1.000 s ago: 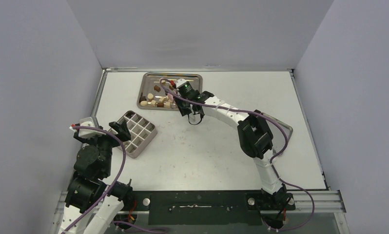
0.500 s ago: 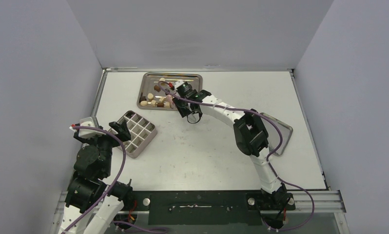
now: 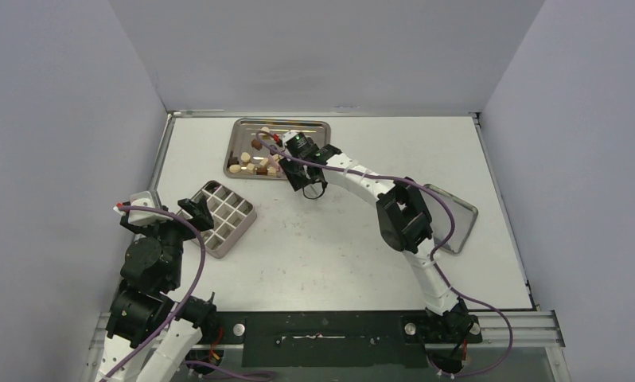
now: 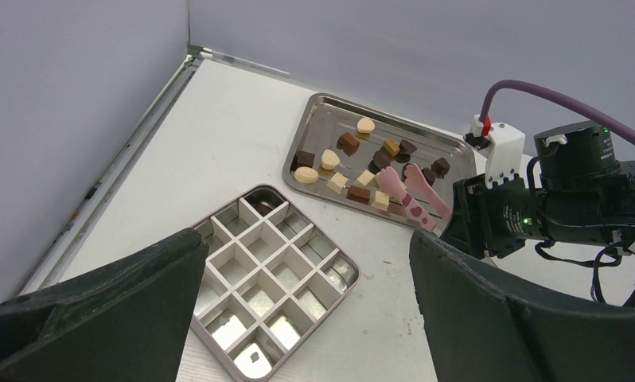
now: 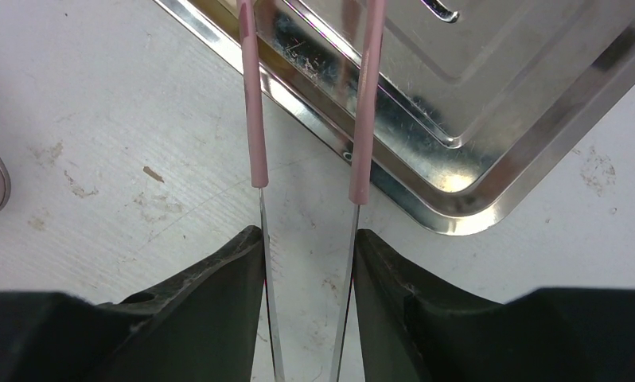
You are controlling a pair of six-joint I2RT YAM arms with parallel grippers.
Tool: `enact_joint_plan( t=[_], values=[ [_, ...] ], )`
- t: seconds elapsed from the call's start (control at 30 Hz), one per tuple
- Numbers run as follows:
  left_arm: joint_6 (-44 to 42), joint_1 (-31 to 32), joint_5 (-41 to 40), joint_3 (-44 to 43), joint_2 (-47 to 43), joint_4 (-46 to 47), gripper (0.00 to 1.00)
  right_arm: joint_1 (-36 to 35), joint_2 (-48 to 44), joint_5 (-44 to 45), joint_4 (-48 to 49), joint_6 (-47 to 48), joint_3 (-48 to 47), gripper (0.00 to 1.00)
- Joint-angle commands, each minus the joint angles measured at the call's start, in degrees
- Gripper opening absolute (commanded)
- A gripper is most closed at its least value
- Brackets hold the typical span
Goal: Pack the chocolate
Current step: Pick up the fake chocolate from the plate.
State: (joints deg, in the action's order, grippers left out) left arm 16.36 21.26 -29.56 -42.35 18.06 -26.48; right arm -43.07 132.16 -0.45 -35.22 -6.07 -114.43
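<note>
Several small chocolate pieces (image 3: pixel 253 164) in dark brown, mid brown and cream lie on the steel tray (image 3: pixel 318 126) at the back. The left wrist view shows the same chocolate (image 4: pixel 354 165) and tray (image 4: pixel 297 155). My right gripper (image 3: pixel 295 165) is at the tray's near edge, shut on the pink tongs (image 5: pixel 255 119); its jaws (image 5: pixel 308 239) press the tongs' metal arms. The tong tips (image 4: pixel 410 195) reach in among the pieces, spread apart. My left gripper (image 4: pixel 306 247) hangs open over the divided box (image 4: pixel 266 278), holding nothing.
The divided box (image 3: pixel 224 215) sits left of centre, with something dark in its far corner cell (image 4: pixel 260 202). A flat metal lid (image 3: pixel 460 212) lies at the right, behind the right arm. Grey walls close in on three sides.
My right gripper has shifted slightly left along the tray's near edge, and its jaws have eased wider, so the tongs have spread. The left arm has not moved.
</note>
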Motion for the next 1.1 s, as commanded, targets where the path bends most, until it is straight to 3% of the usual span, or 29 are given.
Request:
enact_joint_plan(
  t=[0.0, 0.53, 1.07],
  values=[
    [0.2, -0.3, 0.4, -0.9, 0.2, 2.0, 0.97, 0.8, 0.0, 0.2, -0.9, -1.0, -2.6, 0.42],
    [0.2, -0.3, 0.7, -0.9, 0.2, 2.2, 0.97, 1.1, -2.4, 1.0, -2.0, -2.1, -0.8, 0.41],
    [0.1, -0.3, 0.5, -0.9, 0.0, 2.0, 0.97, 1.4, 3.9, 0.3, -3.9, -1.9, -7.7, 0.42]
  ],
)
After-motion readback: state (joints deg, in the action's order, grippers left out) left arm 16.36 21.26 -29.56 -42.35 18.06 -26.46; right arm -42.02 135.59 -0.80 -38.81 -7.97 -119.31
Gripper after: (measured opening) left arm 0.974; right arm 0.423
